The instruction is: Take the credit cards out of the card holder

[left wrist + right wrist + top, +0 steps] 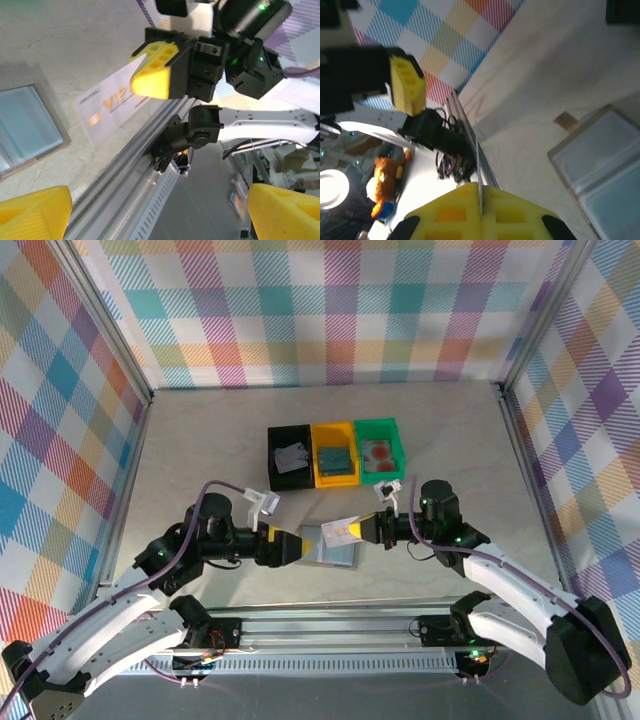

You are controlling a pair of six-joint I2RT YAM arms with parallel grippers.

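Cards in the trays (336,483), holder (335,552) unfolded, white card (107,105) clamped leftward by right end effector (356,530), left end effector (296,546) spread.

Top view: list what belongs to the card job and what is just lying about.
Job: holder; VIP card in right gripper; grey cards; teal card; red card.
Lying about: black tray; yellow tray; green tray.

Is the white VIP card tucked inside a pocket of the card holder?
No, the white VIP card is pinched in the right gripper, outside the pockets of the card holder.
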